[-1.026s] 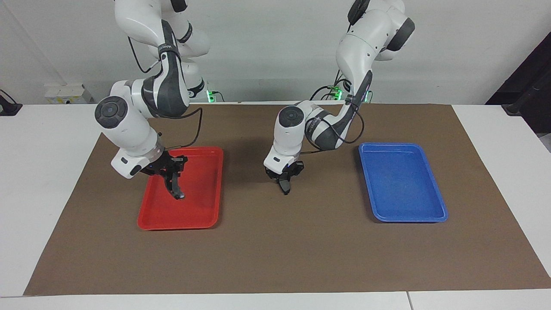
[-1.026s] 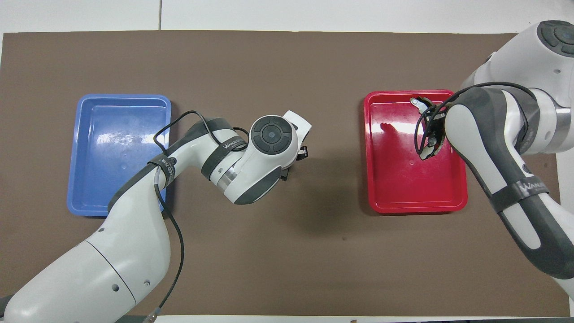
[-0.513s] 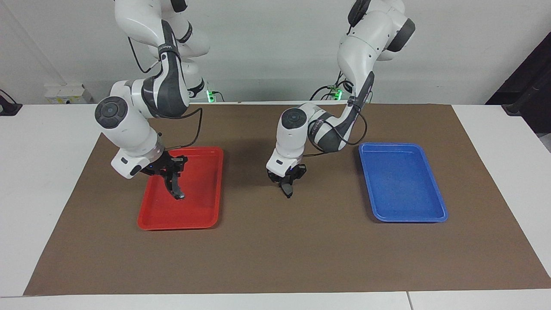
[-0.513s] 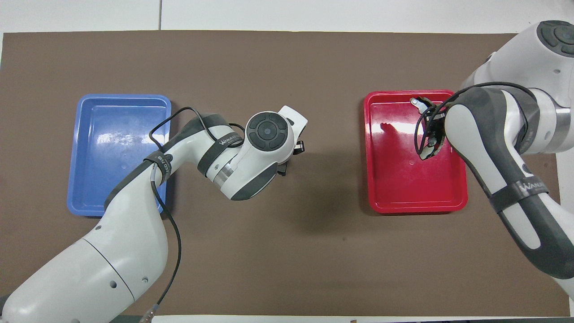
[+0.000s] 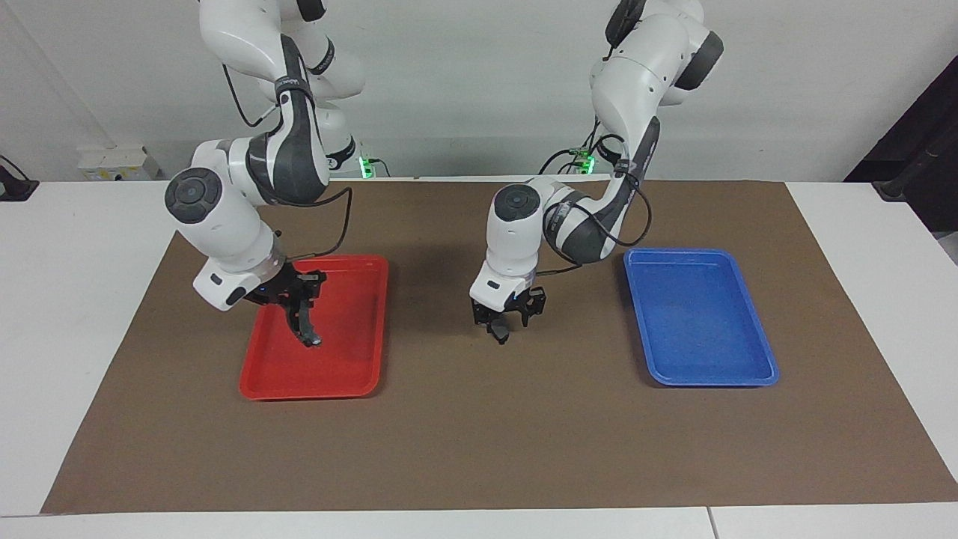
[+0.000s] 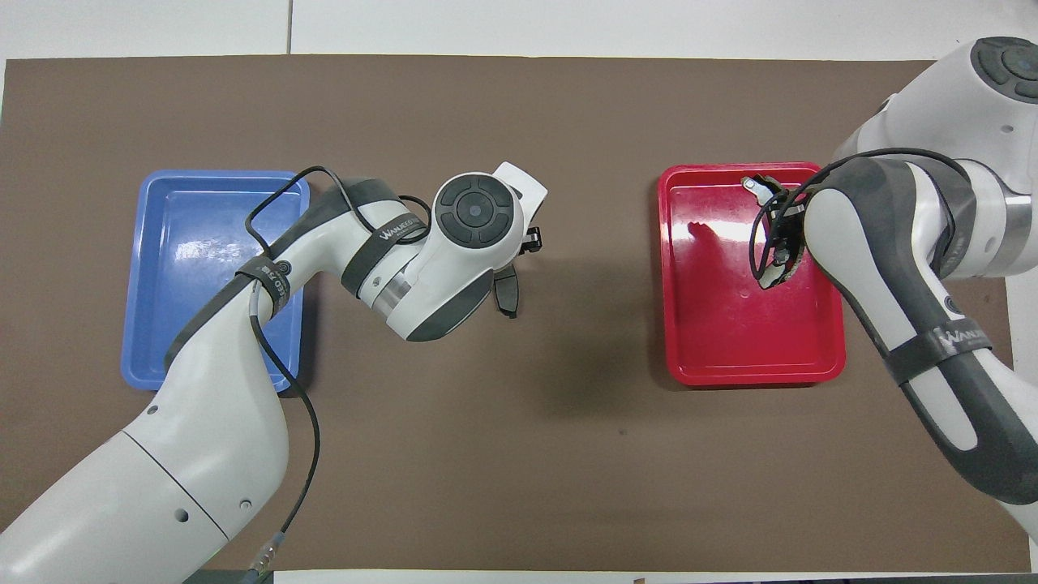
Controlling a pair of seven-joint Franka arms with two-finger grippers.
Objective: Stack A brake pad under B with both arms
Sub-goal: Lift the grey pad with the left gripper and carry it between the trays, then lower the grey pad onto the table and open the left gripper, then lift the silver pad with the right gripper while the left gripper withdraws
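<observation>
My left gripper [image 5: 503,318] is over the middle of the brown mat, between the two trays. It is opening and holds nothing, with its fingers a little above the mat. In the overhead view one dark finger shows beside the left wrist. My right gripper [image 5: 296,299] is over the red tray [image 5: 314,391] and shut on B [image 5: 303,326], the long curved pad. B hangs down with its light end tab well above the tray floor. In the overhead view B [image 6: 761,186] is partly hidden by the right arm.
A blue tray [image 5: 711,378] lies on the mat toward the left arm's end of the table, with nothing in it. The red tray [image 6: 754,377] lies toward the right arm's end. The brown mat [image 5: 479,449] covers most of the white table.
My left wrist has turned and shifted a little toward the top of the overhead view. One dark finger now shows from under the wrist in the overhead view. The right arm has not moved.
</observation>
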